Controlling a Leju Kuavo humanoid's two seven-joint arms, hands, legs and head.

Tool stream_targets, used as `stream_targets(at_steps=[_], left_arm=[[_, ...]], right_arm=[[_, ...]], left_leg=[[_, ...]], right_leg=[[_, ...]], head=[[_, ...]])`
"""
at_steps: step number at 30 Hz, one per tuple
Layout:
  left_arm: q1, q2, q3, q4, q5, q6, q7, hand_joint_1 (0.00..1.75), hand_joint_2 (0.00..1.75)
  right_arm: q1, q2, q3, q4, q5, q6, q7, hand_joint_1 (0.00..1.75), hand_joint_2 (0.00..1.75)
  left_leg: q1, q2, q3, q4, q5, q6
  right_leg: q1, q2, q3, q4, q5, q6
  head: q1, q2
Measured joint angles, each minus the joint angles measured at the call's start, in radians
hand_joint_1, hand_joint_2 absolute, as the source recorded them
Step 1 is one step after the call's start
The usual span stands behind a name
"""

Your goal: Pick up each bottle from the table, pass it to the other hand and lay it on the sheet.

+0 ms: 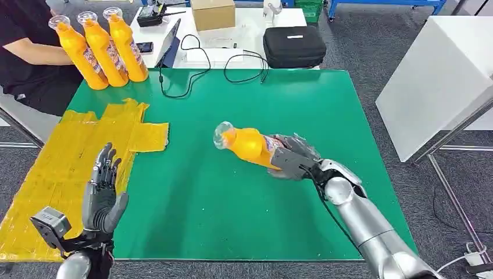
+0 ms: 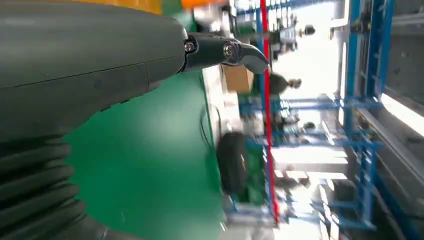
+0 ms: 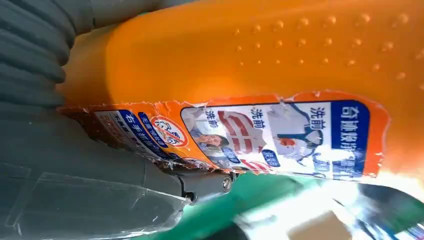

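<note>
Robot's right hand (image 1: 293, 158) grips orange plastic bottle (image 1: 247, 144), tilted, w/ clear cap; left hand (image 1: 103, 195) empty, fingers spread, over yellow sheet (image 1: 70, 148).

1. A green table (image 1: 325, 104) stands on a grey carpeted floor (image 1: 372, 40).
2. Behind it, a white table (image 1: 250, 23) carries a cardboard box (image 1: 213, 13), a black case (image 1: 293, 46) and looping black cables (image 1: 197, 58).
3. A white block (image 1: 436, 75) stands to the right.
4. Blue metal racks (image 2: 360, 125) line the bright room.
</note>
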Motion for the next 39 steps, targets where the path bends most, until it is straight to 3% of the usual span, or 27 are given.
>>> stream_targets(at_steps=[6,15,22,29,39], left_arm=[[0.033,-0.021,-0.063,-0.030,0.047,-0.037,0.007,0.00,1.75],[0.043,-0.024,-0.085,-0.042,0.058,-0.042,0.010,0.00,1.75],[0.042,-0.047,-0.132,-0.059,0.056,-0.047,0.018,0.00,1.75],[0.038,-0.067,-0.188,-0.069,0.055,-0.028,0.030,0.00,1.75],[0.038,-0.074,-0.195,-0.071,0.100,-0.021,0.029,0.00,1.75]], right_arm=[[-0.028,0.073,0.050,-0.051,-0.036,-0.018,0.015,1.75,1.75],[-0.032,0.101,0.075,-0.059,-0.045,-0.029,0.012,1.75,1.75],[-0.031,0.188,0.124,-0.058,-0.047,-0.066,0.022,1.75,1.75],[0.008,0.301,0.203,-0.031,-0.012,-0.137,0.028,1.75,1.75],[0.058,0.361,0.256,-0.002,-0.007,-0.161,0.013,1.75,1.75]], left_leg=[[0.000,-0.001,-0.001,0.000,0.000,0.000],[0.000,-0.001,-0.002,0.000,0.000,0.000],[0.000,-0.001,-0.002,0.000,0.000,0.000],[0.001,-0.001,-0.002,0.000,0.000,0.000],[0.001,-0.001,-0.002,0.000,0.000,0.000]], right_leg=[[0.000,-0.001,-0.001,0.000,0.000,0.000],[0.000,-0.002,-0.001,0.000,0.000,0.000],[0.001,-0.002,-0.003,0.000,0.000,0.000],[0.001,-0.002,-0.003,0.000,0.000,0.000],[0.000,-0.002,-0.003,0.000,0.000,0.000]], head=[[0.000,0.000],[0.000,0.000],[0.000,0.000],[0.000,0.000],[0.000,0.000]])
